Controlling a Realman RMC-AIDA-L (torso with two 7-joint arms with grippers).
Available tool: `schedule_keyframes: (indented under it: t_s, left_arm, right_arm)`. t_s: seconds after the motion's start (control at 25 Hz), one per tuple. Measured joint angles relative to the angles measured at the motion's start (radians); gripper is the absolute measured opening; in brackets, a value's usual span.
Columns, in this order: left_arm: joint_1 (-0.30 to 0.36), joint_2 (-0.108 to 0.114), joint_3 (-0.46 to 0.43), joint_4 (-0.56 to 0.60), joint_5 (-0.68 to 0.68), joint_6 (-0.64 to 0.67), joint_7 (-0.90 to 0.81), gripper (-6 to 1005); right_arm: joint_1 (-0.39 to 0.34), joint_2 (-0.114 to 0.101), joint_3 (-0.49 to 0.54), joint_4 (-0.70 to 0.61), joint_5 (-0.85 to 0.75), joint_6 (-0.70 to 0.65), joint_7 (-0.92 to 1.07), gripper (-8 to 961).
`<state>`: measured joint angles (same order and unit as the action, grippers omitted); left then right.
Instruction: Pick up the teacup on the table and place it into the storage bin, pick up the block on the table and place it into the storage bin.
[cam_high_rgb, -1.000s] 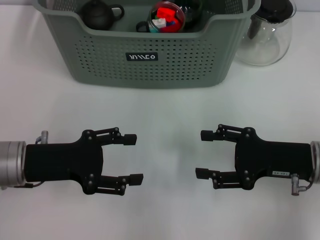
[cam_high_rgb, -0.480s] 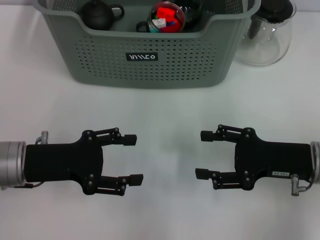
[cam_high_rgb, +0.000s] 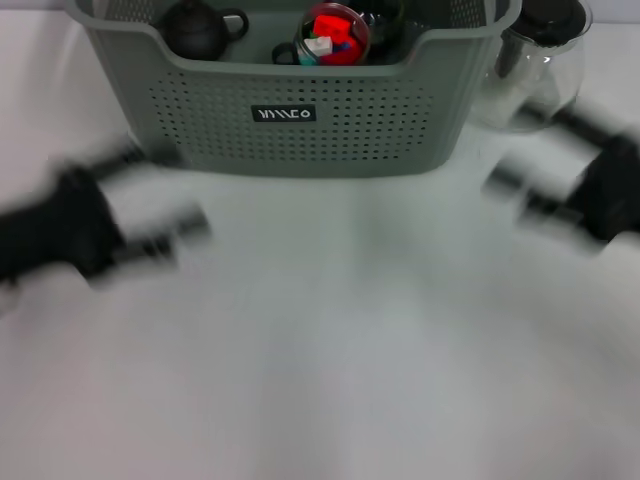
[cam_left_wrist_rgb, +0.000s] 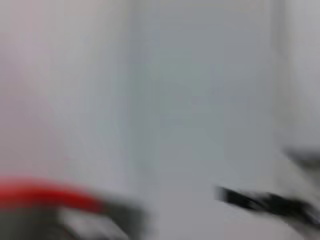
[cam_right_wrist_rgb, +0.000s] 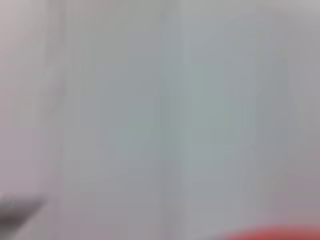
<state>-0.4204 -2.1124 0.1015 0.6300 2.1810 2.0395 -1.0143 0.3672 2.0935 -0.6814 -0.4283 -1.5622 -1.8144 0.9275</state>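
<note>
At the far edge of the white surface (cam_high_rgb: 330, 350) in your head view sits the storage bin (cam_high_rgb: 300, 130), grey-green plastic with perforated sides, a cut-out handle dip in its near rim and a small black label with white lettering. Inside it you see a dark round teapot (cam_high_rgb: 197, 28) at the left, and beside it a teacup (cam_high_rgb: 331, 34) holding a red block (cam_high_rgb: 328, 22) with smaller coloured pieces. Just right of the bin stands a clear glass pot (cam_high_rgb: 535, 75) with a black lid. Your left hand (cam_high_rgb: 150, 225) is a dark smear near the bin's left corner, your right hand (cam_high_rgb: 545, 195) another below the glass pot; both stand wide open.

Your left wrist view gives only blur, with a red streak and a dark streak. Your right wrist view is blur too.
</note>
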Motion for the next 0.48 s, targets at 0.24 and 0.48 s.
schedule_keyframes:
  t_s: [0.24, 0.48]
  left_arm:
    - [0.003, 0.025, -0.363, -0.169, -0.404, -0.029, -0.246, 847]
    - [-0.029, 0.028, -0.498, -0.298, -0.622, -0.236, -0.518, 847]
  right_arm:
    - [0.005, 0.004, 0.268, 0.224, 0.365, -0.037, 0.040, 857]
    - [0.067, 0.002, 0.317, 0.282, 0.514, 0.173, 0.222, 856]
